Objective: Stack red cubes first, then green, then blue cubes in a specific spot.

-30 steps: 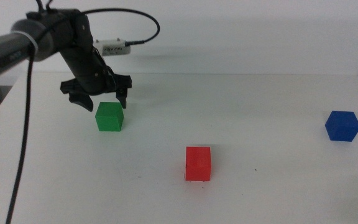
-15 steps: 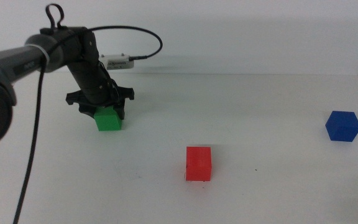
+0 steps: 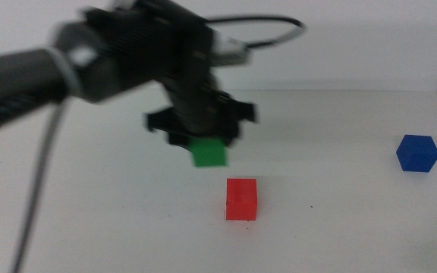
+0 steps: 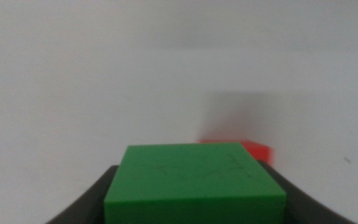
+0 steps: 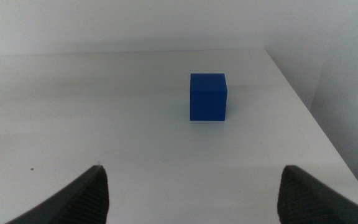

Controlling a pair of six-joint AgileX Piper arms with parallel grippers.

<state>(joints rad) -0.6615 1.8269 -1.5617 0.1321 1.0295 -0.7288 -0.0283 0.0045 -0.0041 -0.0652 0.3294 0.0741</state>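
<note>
From the left side of the middle view the left arm reaches in over the white table [image 3: 340, 227], blurred by motion, and the left gripper [image 3: 207, 144] is in the air above the table surface, a little behind and to the left of the red cube [image 3: 242, 199]. Its two dark jaws are closed against the sides of the green cube [image 3: 209, 152], which hangs clear of the table with its top between the jaws; in the left wrist view the green cube [image 4: 194, 183] fills the lower part of the picture, the jaws press on both of its sides, and a corner of the red cube [image 4: 253, 149] shows just past its far edge. The red cube stands on the table near the middle, in front of the lifted green one and not touching it. Far to the right, well apart from both, the blue cube [image 3: 418, 153] rests on the table close to the right edge. The right gripper [image 5: 191, 193] does not appear in the middle view; in its own wrist view its jaws are spread wide apart and hold nothing, with the blue cube [image 5: 208, 96] lying on the table beyond them, near the table edge.
</note>
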